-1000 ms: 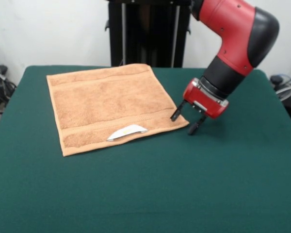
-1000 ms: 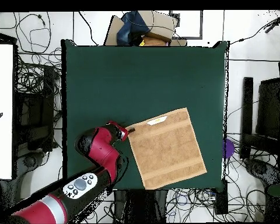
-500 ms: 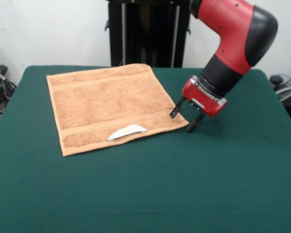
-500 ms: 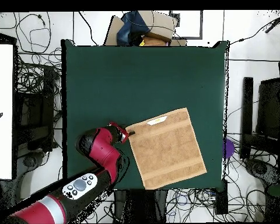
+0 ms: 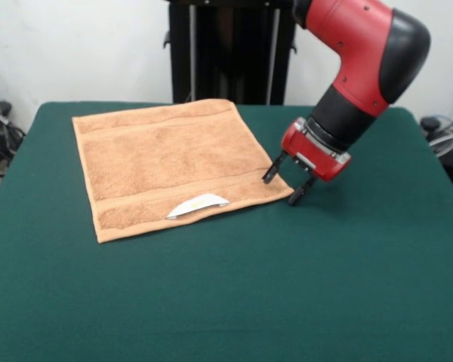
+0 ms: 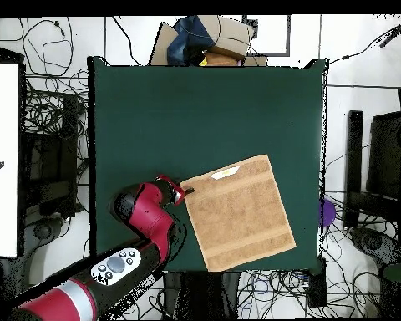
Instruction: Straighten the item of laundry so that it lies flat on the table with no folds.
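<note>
Front view: the light-brown square terry towel [image 5: 170, 168] lies spread flat in the upper left of the dark green felt table [image 5: 234, 294], its white label [image 5: 198, 204] at the lower edge. The red and black arm's gripper [image 5: 285, 182] hangs just beside the towel's lower right corner, black fingers [image 5: 272, 170] parted, holding nothing.

Overhead view: the towel [image 6: 239, 212] sits in the table's [image 6: 204, 117] lower right. The gripper [image 6: 185, 187] is at its upper left corner; whether they touch is unclear.
</note>
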{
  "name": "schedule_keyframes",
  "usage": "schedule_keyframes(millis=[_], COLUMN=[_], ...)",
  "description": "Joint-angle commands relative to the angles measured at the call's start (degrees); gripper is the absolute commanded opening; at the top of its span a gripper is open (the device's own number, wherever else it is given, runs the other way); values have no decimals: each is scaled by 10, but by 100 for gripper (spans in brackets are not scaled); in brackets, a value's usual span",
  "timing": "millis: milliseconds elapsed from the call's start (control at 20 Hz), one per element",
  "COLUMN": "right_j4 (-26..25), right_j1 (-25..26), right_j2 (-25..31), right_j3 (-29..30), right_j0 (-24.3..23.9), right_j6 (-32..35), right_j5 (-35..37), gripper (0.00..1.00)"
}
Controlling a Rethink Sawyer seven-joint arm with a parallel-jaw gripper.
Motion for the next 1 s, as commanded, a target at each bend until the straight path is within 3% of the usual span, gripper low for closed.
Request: schedule_keyframes(millis=[50, 500, 1000], right_j4=[-8, -8, -6], right_j1=[29, 22, 23], right_j2=[87, 115, 116], right_j3=[-24, -13, -10], right_j0=[-20, -37, -39], right_j6=[158, 150, 155], right_j5=[51, 16, 24], gripper=[100, 100, 100])
